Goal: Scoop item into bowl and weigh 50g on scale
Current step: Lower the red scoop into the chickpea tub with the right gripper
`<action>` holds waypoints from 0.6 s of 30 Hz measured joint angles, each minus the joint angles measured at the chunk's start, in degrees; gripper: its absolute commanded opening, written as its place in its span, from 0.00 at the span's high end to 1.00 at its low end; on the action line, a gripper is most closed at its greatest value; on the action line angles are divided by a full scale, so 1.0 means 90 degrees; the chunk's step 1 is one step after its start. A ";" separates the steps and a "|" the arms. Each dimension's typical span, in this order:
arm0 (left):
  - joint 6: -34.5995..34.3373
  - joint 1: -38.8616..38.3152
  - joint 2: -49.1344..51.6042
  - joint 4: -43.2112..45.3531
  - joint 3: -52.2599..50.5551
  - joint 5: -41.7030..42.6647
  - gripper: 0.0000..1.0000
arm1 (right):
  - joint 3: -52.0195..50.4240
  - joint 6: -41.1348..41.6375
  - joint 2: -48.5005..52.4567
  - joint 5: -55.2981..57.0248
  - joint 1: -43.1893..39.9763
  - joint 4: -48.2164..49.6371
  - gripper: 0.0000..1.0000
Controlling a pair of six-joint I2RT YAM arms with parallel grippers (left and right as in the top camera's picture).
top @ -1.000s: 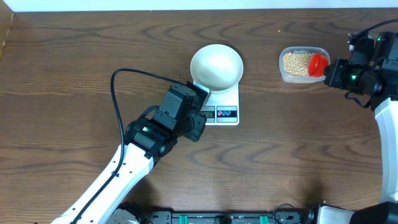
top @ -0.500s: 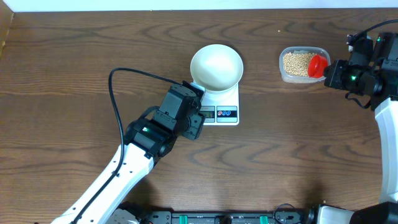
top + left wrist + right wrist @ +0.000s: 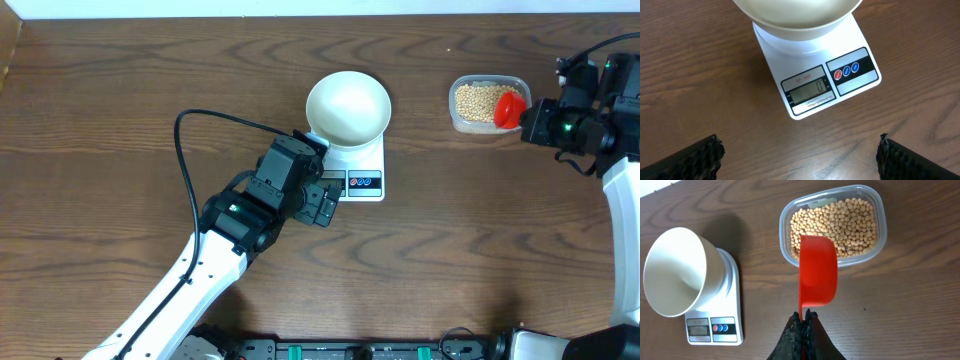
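The empty white bowl (image 3: 348, 105) (image 3: 795, 12) stands on the back of the white scale (image 3: 362, 182) (image 3: 850, 75), whose display shows 0. My left gripper (image 3: 322, 188) (image 3: 799, 137) hovers over the table just in front of the scale's display, open wide with nothing between its fingers. The tan beans (image 3: 478, 100) (image 3: 850, 222) fill a clear plastic tub (image 3: 455, 118) (image 3: 880, 205) at the right. My right gripper (image 3: 530, 118) (image 3: 802, 317) is shut on the handle of a red scoop (image 3: 510, 105) (image 3: 817, 270), whose cup hangs over the tub's near edge.
A black cable (image 3: 185, 140) loops up from the left arm over the table's left half. The table's far edge runs along the top of the overhead view. Hardware lines the front edge at the bottom.
The left gripper's jaws have gone from nearly shut to wide open in front of the scale. The right arm and the scoop have stayed put.
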 measured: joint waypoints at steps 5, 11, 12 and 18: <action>0.0002 0.0000 0.0000 0.0000 0.0000 0.0000 0.00 | 0.0036 0.0005 0.0000 0.0131 0.0000 -0.0325 0.99; 0.0000 0.0000 0.0000 -0.0010 0.0000 -0.0002 0.00 | 0.0952 0.0027 0.0092 0.0576 0.0002 -0.1212 0.99; 0.0000 0.0000 0.0000 -0.0015 0.0000 0.0000 0.01 | 0.1190 0.0024 0.0143 0.0687 0.0010 -0.1379 0.99; 0.0002 0.0000 0.0000 -0.0015 0.0000 0.0000 0.00 | 0.2579 -0.0058 0.0954 0.1387 0.0194 -0.2093 0.99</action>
